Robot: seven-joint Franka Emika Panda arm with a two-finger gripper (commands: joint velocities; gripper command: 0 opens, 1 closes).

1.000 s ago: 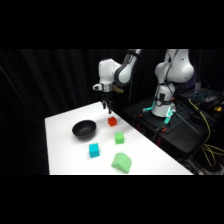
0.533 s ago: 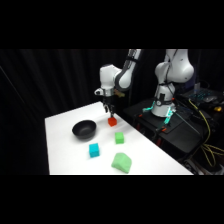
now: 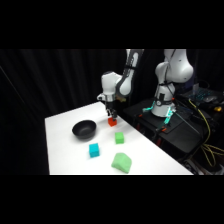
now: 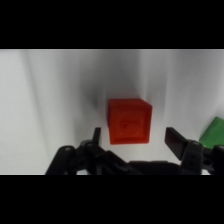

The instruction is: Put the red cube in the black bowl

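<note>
The glossy white jointed arm (image 3: 170, 70) is built of rounded shells with dark bands at its joints. Teal light glows at its base. Its white-bodied end effector (image 3: 111, 115) ends in a black linkage with two black, flat-tipped fingers (image 4: 176, 140).

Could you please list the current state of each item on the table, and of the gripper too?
red cube: resting on the table, not gripped, lined up with the gap between the fingers.
gripper: open, directly above the red cube.
black bowl: upright, nothing visible inside.
teal cube: lying free on the table.
green cube: lying free on the table.
larger green block: lying free near the table's front edge.
</note>
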